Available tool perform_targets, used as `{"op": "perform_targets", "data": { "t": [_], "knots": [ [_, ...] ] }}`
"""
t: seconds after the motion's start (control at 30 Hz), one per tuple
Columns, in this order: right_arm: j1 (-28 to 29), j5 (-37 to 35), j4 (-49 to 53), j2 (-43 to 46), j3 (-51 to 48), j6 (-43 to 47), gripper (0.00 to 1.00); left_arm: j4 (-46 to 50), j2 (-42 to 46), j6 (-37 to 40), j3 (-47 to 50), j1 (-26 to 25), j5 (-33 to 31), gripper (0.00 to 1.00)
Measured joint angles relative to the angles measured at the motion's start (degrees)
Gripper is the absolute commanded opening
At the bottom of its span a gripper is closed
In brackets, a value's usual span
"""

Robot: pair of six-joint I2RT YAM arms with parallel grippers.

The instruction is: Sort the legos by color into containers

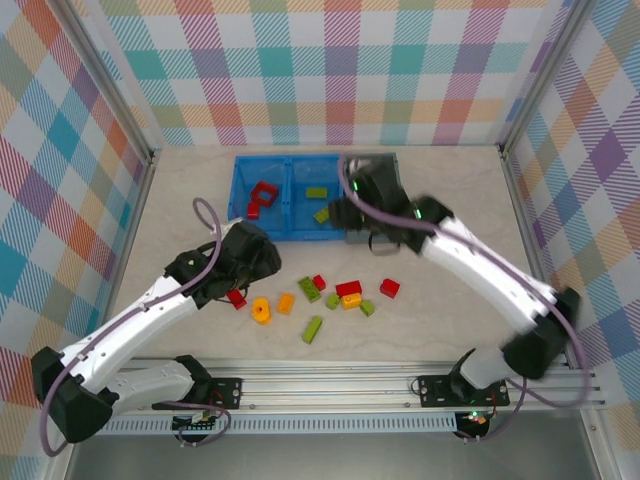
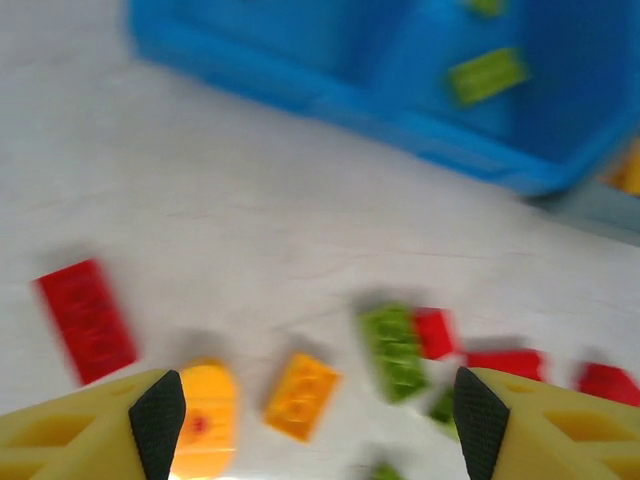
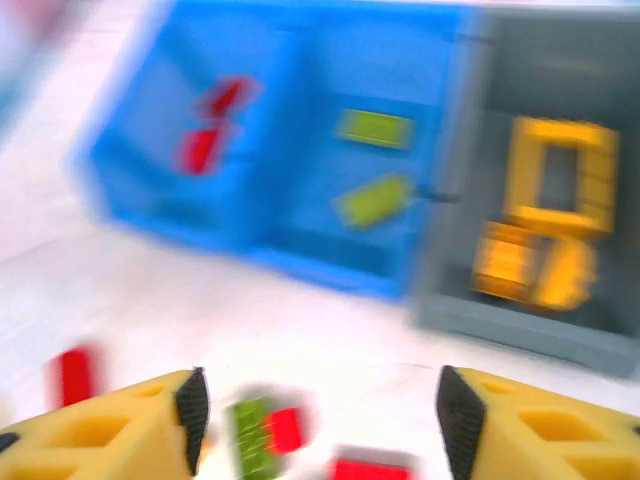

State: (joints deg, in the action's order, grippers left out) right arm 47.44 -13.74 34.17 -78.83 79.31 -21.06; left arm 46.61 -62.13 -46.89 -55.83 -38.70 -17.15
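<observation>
Loose legos lie on the table in front of the blue bin (image 1: 285, 236): a red brick (image 1: 236, 297), a round yellow piece (image 1: 261, 311), an orange brick (image 1: 285, 302), green bricks (image 1: 310, 289) and more red ones (image 1: 348, 289). My left gripper (image 1: 240, 282) hovers open over them; in the left wrist view the orange brick (image 2: 300, 395) lies on the table below the left gripper (image 2: 320, 425). My right gripper (image 3: 323, 420) is open and empty, above the bins. The blue bin (image 3: 300, 250) holds red bricks (image 3: 215, 120) on the left and green bricks (image 3: 373, 128) on the right. The grey bin (image 3: 520, 320) holds yellow pieces (image 3: 560, 175).
Checkered walls enclose the table on three sides. My right arm (image 1: 470, 260) reaches over the grey bin and covers most of it from above. A lone green brick (image 1: 313, 329) lies nearest the front rail (image 1: 350, 385). Both wrist views are motion-blurred.
</observation>
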Motion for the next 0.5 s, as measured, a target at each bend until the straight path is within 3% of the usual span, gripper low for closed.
{"op": "perform_targets", "data": {
  "t": [0.1,0.17,0.37,0.5],
  "knots": [
    [8.0,8.3,-10.2,8.4,-13.1,1.9,0.75,2.9,-0.3,-0.9,4.9,4.0,1.2,0.81],
    [11.4,12.0,-14.1,9.1,-18.0,2.0,0.75,3.3,-0.9,-1.7,7.2,5.9,2.1,0.83],
    [19.2,14.5,-19.4,6.3,-23.9,0.8,0.75,0.2,-4.0,-2.4,12.3,10.6,5.5,0.83],
    [20.9,15.1,-21.9,4.5,-24.0,-0.2,0.75,-3.1,-8.0,-2.1,13.6,13.1,7.5,0.81]
  ]
}}
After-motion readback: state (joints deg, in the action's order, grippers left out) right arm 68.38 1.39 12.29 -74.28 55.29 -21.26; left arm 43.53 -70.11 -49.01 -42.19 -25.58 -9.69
